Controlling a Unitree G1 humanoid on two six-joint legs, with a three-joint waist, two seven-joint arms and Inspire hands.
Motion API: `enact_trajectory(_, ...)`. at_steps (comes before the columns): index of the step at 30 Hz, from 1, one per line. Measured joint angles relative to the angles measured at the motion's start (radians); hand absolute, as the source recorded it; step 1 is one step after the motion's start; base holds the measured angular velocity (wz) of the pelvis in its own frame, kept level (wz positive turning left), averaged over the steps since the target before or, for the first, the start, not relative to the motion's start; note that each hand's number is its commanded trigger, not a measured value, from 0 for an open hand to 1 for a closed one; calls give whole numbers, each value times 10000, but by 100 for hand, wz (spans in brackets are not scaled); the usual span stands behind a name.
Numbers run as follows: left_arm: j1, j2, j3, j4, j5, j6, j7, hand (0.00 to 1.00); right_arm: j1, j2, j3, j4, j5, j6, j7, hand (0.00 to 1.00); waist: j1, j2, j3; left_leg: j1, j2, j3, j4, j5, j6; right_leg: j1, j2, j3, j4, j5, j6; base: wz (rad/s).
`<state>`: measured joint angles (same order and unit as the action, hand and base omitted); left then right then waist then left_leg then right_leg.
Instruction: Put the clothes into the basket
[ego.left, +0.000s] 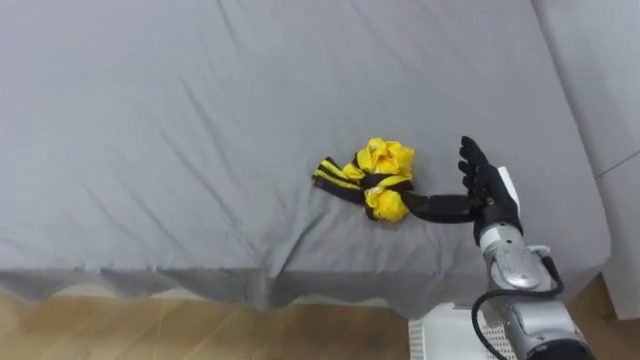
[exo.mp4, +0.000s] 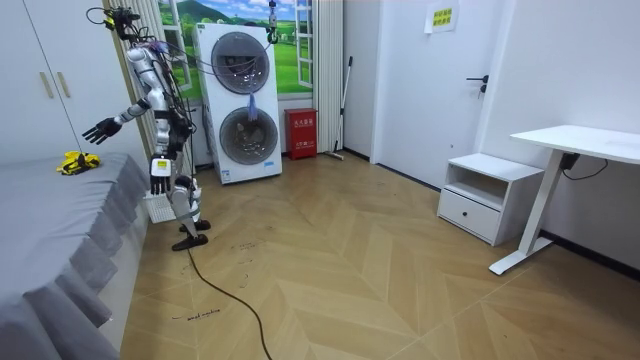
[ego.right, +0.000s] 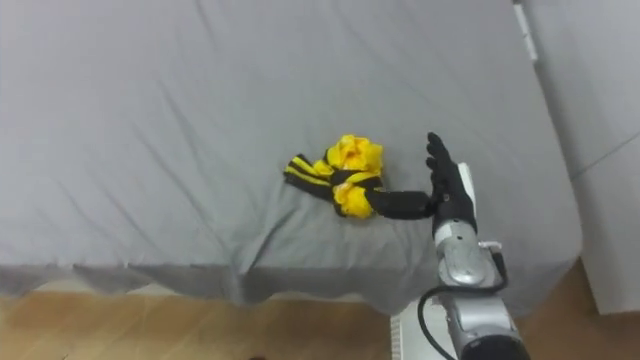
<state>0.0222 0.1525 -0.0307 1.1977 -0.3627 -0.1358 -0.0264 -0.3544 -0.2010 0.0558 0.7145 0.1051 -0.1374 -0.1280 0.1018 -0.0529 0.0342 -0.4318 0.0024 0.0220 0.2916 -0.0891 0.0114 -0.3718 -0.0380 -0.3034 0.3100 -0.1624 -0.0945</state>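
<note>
Garment (ego.left: 375, 180) bunched on bed (ego.left: 200, 120) | right hand (ego.left: 487, 185) just beside, thumb above it

Bright, even room light; soft shadows in the bed sheet (ego.left: 200, 140) creases, source probably overhead.

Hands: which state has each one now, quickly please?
Left hand: open, it hangs at the side.
Right hand: open, thumb above the yellow clothes.

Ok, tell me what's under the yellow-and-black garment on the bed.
The grey bedsheet lies under the garment, with the open right hand beside it. Whatever sits directly beneath the bundle is covered.
</note>
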Motion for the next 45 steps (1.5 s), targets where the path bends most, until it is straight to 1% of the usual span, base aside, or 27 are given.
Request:
enact_trajectory(2,-85,17,-154,1,-211,-14,-1,0,-243,-15,0,196,15,2,-3,0,151,-50,7,-143,-27,-1,-16,6,12,-151,-26,-2,11,-5,17,4)
enact_trajectory(4,-130,53,-211,-11,-272,-14,-33,0,-609,-42,13,631,123,2,2,0,217,-85,22,-309,-44,-48,-23,18,30,-277,-30,-49,39,18,38,8)
enact_trajectory(6,-224,83,-322,-5,-298,3,-49,0,-992,-225,17,1404,610,58,-6,0,331,-110,39,-386,-87,-93,-71,29,48,-315,-48,-101,0,9,60,18)
enact_trajectory(7,-241,102,-359,-6,-349,5,-54,0,-1001,-276,16,1474,747,83,-16,0,348,-113,40,-411,-95,-93,-72,33,55,-313,-61,-141,-1,-5,82,24)
enact_trajectory(8,-260,140,-486,-6,-390,12,-71,0,-1003,-350,15,1577,907,83,-33,0,372,-139,56,-453,-111,-93,-73,37,60,-311,-89,-224,-6,-29,108,21)
enact_trajectory(10,-302,159,-495,-5,-387,38,-76,0,-1029,-443,9,1776,949,83,-59,0,397,-181,81,-479,-140,-97,-87,39,64,-298,-117,-283,-27,-75,144,16)
enact_trajectory(11,-312,158,-493,-5,-381,50,-76,0,-1125,-500,9,2051,959,88,-81,0,409,-182,83,-482,-159,-89,-103,39,65,-284,-146,-316,-30,-99,174,8)
enact_trajectory(13,-312,166,-496,-5,-383,59,-75,0,-1437,-607,7,2501,997,229,-127,0,418,-182,96,-470,-169,-20,-207,40,67,-299,-161,-314,-68,-109,191,2)
enact_trajectory(16,-312,184,-511,-7,-385,59,-74,0,-1678,-678,8,2744,1122,289,-181,0,432,-174,124,-477,-161,28,-234,41,68,-297,-150,-313,-126,-109,191,0)
enact_trajectory(18,-332,201,-529,-10,-384,59,-73,0,-1944,-751,13,2942,1191,295,-243,0,439,-157,168,-479,-155,30,-264,41,68,-299,-137,-316,-157,-109,191,0)
enact_trajectory(22,-330,218,-538,-10,-391,74,-72,0,-2140,-968,10,2972,1225,307,-295,0,455,-149,177,-485,-162,25,-450,63,102,-358,-126,-329,-217,-113,190,0)
enact_trajectory(24,-331,229,-541,-12,-394,116,-62,0,-2465,-1156,10,3394,1229,312,-431,0,477,-155,182,-501,-188,18,-577,111,143,-443,-149,-322,-212,-116,195,0)
enact_trajectory(27,-331,229,-638,-27,-415,130,-47,0,-2637,-1404,2,3984,1290,361,-671,0,623,-154,183,-519,-213,15,-577,113,147,-461,-185,-357,-199,-136,229,0)
enact_trajectory(28,-331,230,-662,-31,-415,131,-47,0,-2663,-1450,1,4110,1288,379,-673,2,653,-154,184,-520,-217,15,-577,114,148,-461,-193,-374,-196,-140,236,4)
enact_trajectory(29,-331,233,-693,-33,-415,133,-47,0,-2681,-1522,-11,4270,1274,437,-673,55,683,-148,188,-535,-227,14,-579,117,152,-461,-203,-422,-196,-147,249,8)
enact_trajectory(30,-331,240,-692,-32,-417,136,-47,0,-2708,-1562,-13,4402,1242,439,-672,88,690,-144,217,-548,-232,-2,-581,117,152,-462,-208,-474,-196,-152,257,9)
enact_trajectory(31,-331,244,-692,-32,-418,142,-47,0,-2728,-1573,-22,4471,1241,442,-672,100,692,-145,222,-556,-234,-13,-581,117,152,-464,-209,-494,-196,-155,260,9)
enact_trajectory(35,-332,276,-722,-49,-483,270,-47,0,-2915,-1654,16,4499,1126,653,-666,100,732,-146,226,-601,-236,-6,-582,118,154,-497,-217,-534,-195,-156,262,2)
enact_trajectory(37,-332,295,-740,-37,-483,345,-48,0,-2954,-1692,24,4494,857,662,-656,100,757,-140,230,-602,-236,-1,-582,121,160,-493,-219,-541,-196,-155,260,0)
enact_trajectory(39,-332,397,-976,3,-599,481,-49,0,-2955,-1695,216,4431,750,681,-633,100,789,-111,249,-599,-234,5,-582,125,166,-493,-220,-534,-194,-152,255,0)
enact_trajectory(40,-329,412,-1108,35,-624,541,-49,0,-2954,-1696,314,4345,657,720,-575,100,802,-74,273,-593,-234,16,-585,126,168,-493,-221,-515,-192,-150,253,-3)
enact_trajectory(42,-321,447,-1335,85,-758,673,-48,0,-2926,-1695,567,4118,633,744,-378,100,808,-39,296,-582,-229,51,-632,138,184,-511,-220,-483,-194,-147,250,-5)
enact_trajectory(45,-322,518,-1515,98,-796,749,-48,0,-2884,-1687,976,3684,573,747,-207,100,811,-38,296,-600,-230,76,-779,199,177,-615,-224,-459,-198,-147,248,0)
